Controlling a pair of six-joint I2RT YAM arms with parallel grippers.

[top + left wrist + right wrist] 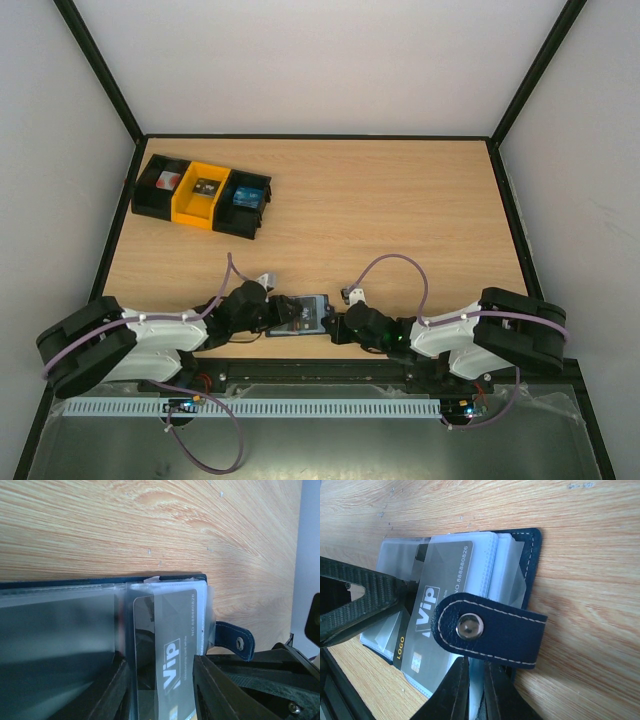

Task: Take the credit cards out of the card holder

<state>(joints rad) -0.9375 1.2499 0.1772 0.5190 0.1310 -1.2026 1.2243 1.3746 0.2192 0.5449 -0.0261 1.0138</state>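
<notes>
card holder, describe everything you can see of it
The card holder is a small dark blue wallet, leather-like with pale stitching, lying open and flat at the near edge of the wooden table, between the two arms. Clear plastic sleeves fan out inside; the front one holds a grey VIP card. Its closing tab, with a metal snap, is undone and folded over the card. The right gripper pinches its edge by the tab; the left gripper straddles the card sleeve.

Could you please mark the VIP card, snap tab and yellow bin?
VIP card [427,599]: right wrist view, printed logo.
snap tab [470,626]: right wrist view, metal stud.
yellow bin [193,215]: top view, near wall.
</notes>
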